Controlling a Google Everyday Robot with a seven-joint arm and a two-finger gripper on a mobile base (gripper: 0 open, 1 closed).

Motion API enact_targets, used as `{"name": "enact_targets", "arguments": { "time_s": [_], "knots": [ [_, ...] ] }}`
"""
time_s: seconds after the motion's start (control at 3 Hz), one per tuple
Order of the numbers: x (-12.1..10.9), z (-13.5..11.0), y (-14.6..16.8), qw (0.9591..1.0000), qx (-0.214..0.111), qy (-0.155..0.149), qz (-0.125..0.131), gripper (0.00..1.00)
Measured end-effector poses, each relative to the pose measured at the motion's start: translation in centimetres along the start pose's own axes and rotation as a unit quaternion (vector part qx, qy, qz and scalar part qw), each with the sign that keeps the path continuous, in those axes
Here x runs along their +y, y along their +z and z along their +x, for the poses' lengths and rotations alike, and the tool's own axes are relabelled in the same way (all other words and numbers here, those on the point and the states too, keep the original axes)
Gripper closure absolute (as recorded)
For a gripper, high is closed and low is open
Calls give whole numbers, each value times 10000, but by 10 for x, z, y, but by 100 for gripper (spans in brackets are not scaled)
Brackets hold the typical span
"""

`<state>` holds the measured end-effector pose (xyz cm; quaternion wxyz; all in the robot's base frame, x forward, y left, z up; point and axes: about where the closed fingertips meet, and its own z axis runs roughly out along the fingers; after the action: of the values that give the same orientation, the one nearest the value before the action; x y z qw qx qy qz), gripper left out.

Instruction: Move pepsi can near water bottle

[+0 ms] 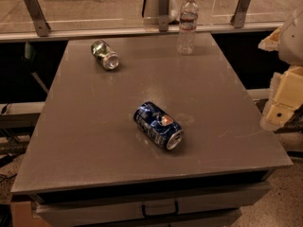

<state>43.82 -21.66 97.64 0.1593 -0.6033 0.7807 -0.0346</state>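
Observation:
The pepsi can (158, 125), dark blue with a round logo and silver ends, lies on its side near the middle front of the grey table (85, 126). The water bottle (187, 25), clear with a white cap and a pale label, stands upright at the table's back edge, right of centre. My gripper (282, 100) shows as cream-coloured parts at the right edge of the view, beyond the table's right side. It is well apart from the can and holds nothing that I can see.
A green-and-silver can (105, 55) lies on its side at the back left of the table. A glass railing with metal brackets (164, 8) runs behind the table. A drawer with a handle (160, 207) sits under the front edge.

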Motion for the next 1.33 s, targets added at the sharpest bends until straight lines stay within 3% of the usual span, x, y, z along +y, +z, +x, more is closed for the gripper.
{"name": "enact_targets", "arguments": {
  "time_s": [0.33, 0.67, 1.0, 1.33],
  "knots": [
    [0, 0, 0, 10000, -3, 0, 0, 0],
    [4, -22, 16, 9997, -223, 3, -124, 0],
    [18, -68, 47, 9973, -631, 56, -360, 0],
    [31, -119, 89, 9919, -1032, 220, -707, 0]
  ]
}}
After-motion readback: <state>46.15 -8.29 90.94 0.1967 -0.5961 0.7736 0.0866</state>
